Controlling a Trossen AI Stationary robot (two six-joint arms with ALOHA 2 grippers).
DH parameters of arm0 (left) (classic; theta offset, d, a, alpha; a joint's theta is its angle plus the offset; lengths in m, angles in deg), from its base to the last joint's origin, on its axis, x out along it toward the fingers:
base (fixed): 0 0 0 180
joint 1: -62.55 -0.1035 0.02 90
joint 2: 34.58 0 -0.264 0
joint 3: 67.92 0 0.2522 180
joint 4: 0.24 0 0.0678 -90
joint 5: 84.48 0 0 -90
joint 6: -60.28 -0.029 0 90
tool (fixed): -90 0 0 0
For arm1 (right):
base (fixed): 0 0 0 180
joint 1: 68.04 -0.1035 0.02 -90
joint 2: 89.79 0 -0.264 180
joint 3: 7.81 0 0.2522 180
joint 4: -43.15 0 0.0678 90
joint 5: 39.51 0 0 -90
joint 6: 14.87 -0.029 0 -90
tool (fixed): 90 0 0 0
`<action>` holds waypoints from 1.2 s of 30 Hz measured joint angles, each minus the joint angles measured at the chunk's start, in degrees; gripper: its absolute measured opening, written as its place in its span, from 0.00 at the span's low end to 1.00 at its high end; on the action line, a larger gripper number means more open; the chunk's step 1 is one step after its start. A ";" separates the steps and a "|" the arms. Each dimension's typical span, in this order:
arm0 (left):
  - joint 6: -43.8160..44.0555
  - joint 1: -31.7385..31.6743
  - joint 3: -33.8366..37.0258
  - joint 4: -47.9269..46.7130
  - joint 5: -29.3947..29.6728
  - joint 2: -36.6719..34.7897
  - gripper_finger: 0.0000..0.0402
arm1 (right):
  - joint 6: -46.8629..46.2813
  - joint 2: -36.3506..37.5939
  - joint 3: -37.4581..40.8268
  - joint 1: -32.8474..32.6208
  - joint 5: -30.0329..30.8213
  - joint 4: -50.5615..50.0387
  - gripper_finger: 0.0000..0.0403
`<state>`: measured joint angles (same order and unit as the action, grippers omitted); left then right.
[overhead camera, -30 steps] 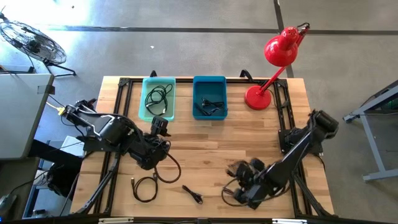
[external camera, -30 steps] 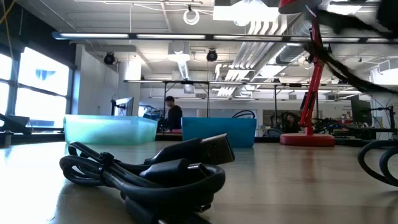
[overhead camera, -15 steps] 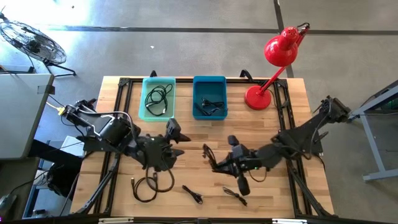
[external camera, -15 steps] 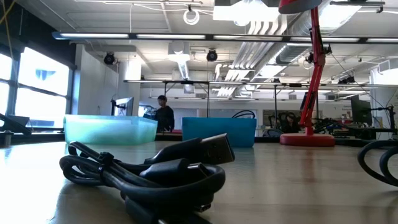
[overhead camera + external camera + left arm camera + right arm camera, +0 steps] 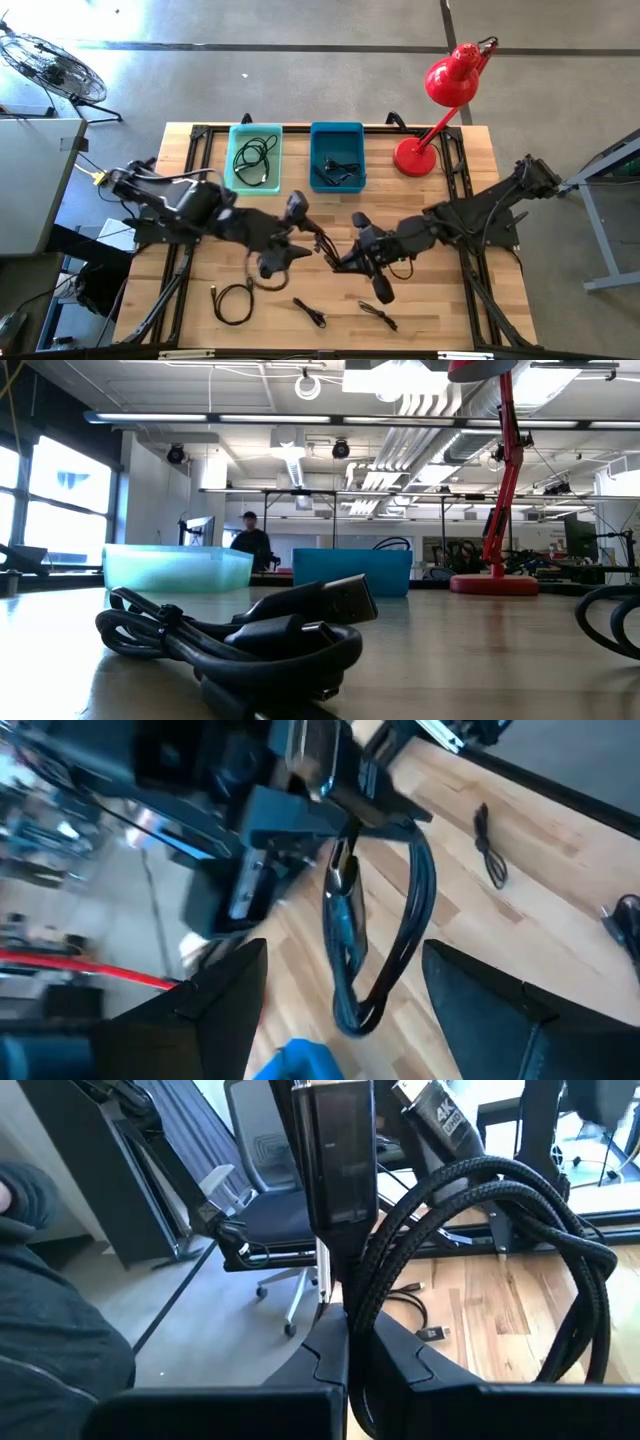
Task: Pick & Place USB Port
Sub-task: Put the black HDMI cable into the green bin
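1. Braided black cable (image 5: 470, 1230), coiled in loops with a flat rectangular plug, hangs above mid-bench, pinched in the right end effector (image 5: 345, 262).
2. Left end effector (image 5: 300, 238) faces it just to the left, fingers spread wide.
3. Bench (image 5: 420, 200) is pale planked wood; a glossy teal bin (image 5: 256, 158) and blue bin (image 5: 337, 156) sit at its far edge.
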<state>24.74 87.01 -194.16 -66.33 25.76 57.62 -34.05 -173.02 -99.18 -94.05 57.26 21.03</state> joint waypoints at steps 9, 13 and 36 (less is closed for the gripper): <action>1.19 -5.01 0.06 -2.97 -2.20 4.01 0.48 | 1.29 0.02 -0.01 1.74 -1.87 -0.50 0.03; 1.31 -6.01 0.08 -6.34 0.35 4.23 0.13 | 1.27 0.00 -0.01 1.79 -2.76 -1.08 0.10; 20.26 -11.02 1.92 -38.05 24.71 -1.56 0.04 | 1.26 9.54 -0.01 1.53 14.81 -11.82 0.40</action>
<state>44.99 75.99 -192.25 -104.39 50.47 56.05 -32.79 -163.47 -99.20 -92.52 72.07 9.21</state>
